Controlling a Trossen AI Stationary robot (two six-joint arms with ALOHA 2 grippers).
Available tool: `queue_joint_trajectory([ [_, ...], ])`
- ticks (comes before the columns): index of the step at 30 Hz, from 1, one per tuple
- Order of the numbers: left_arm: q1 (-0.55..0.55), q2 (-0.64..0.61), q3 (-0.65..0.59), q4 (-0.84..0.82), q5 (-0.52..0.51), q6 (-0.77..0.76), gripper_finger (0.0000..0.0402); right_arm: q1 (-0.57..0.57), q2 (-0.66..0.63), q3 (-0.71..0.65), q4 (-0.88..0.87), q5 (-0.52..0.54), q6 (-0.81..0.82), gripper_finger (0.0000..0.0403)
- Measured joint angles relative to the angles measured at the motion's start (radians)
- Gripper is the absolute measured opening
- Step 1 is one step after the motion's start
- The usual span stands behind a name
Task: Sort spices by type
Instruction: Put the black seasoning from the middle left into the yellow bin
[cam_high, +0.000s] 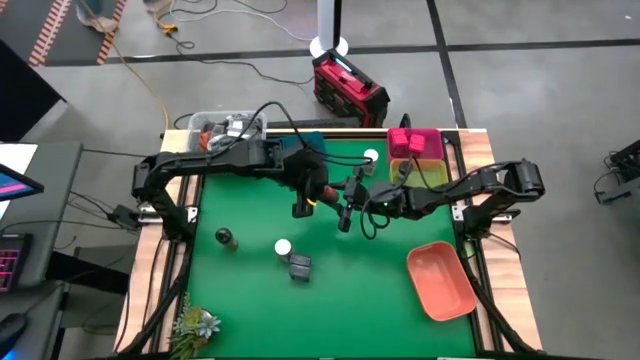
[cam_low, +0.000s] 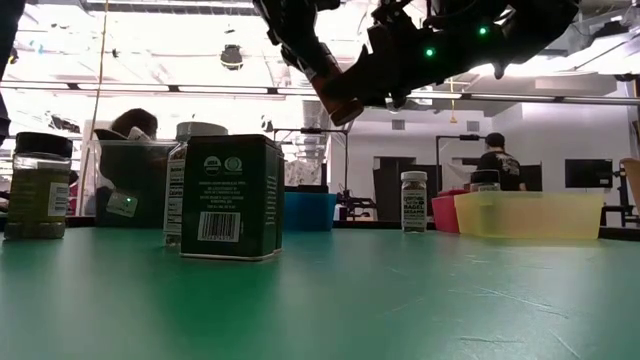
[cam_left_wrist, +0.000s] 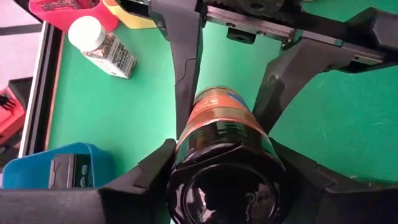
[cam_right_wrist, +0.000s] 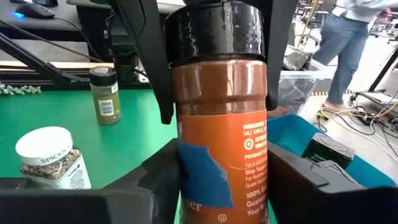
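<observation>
A round jar of orange-brown spice with a dark lid (cam_right_wrist: 221, 87) hangs in the air over the table's middle (cam_high: 331, 195), between both grippers. My left gripper (cam_left_wrist: 224, 171) comes from the left and is shut on its lid end. My right gripper (cam_right_wrist: 224, 177) comes from the right and is shut on its labelled body. On the green mat stand a dark tin (cam_high: 299, 266), a white-capped jar (cam_high: 283, 247), a dark-lidded jar of green spice (cam_high: 225, 237) and another white-capped jar (cam_high: 371, 157). A magenta box (cam_high: 404, 138) lies in the pink tray. My left gripper pinches the jar's dark lid (cam_left_wrist: 217, 155) between its two fingers, one on each side, coming from the table's left. The jar is lifted clear of the table. My right gripper pinches the jar's labelled lower body (cam_right_wrist: 217, 155) between its two fingers (cam_right_wrist: 158, 177), coming from the table's right, opposite the other gripper. In the low view the jar (cam_low: 335, 95) sits tilted, high above the mat.
At the far edge stand a teal tray (cam_high: 305, 143) holding a dark tin (cam_right_wrist: 329, 149), a pink tray (cam_high: 425, 140), a yellow tray (cam_high: 425, 172) and a clear tub of clutter (cam_high: 225, 127). A salmon tray (cam_high: 440, 282) lies near right. A small plant (cam_high: 195, 325) sits at the near left corner.
</observation>
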Motion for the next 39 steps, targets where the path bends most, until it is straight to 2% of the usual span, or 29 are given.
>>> queue_joint_trajectory([
  [4,0.0,0.0,0.0,-0.001,0.0,-0.02,0.0212,0.0,0.0,0.0,0.0,0.0,0.002,0.0197],
  [9,0.0,0.0,0.005,-0.016,0.0,-0.057,0.0244,-0.007,0.0,0.0,-0.012,0.001,0.01,0.0198],
  [14,0.0,-0.002,0.066,-0.065,-0.017,-0.063,0.0272,-0.015,0.0,0.0,-0.025,0.005,0.021,0.0198],
  [22,-0.005,-0.005,0.139,-0.112,-0.026,-0.06,0.0279,-0.02,-0.024,-0.002,-0.109,0.025,0.022,0.0201],
  [27,-0.047,-0.028,0.132,-0.131,-0.119,-0.002,0.0276,-0.02,-0.118,-0.008,-0.251,0.088,0.029,0.0201],
  [30,-0.072,-0.072,0.082,-0.078,-0.132,0.007,0.0271,-0.021,-0.191,-0.054,-0.263,0.092,0.048,0.0202],
  [33,-0.085,-0.133,-0.029,0.021,-0.136,-0.001,0.0266,-0.027,-0.261,-0.136,-0.196,0.099,0.055,0.0202],
  [37,-0.084,-0.225,-0.252,0.293,-0.136,-0.033,0.0265,-0.026,-0.304,-0.251,0.071,0.074,0.03,0.0203],
  [39,-0.081,-0.254,-0.37,0.472,-0.136,-0.051,0.0265,-0.02,-0.291,-0.283,0.219,0.028,0.018,0.0204],
])
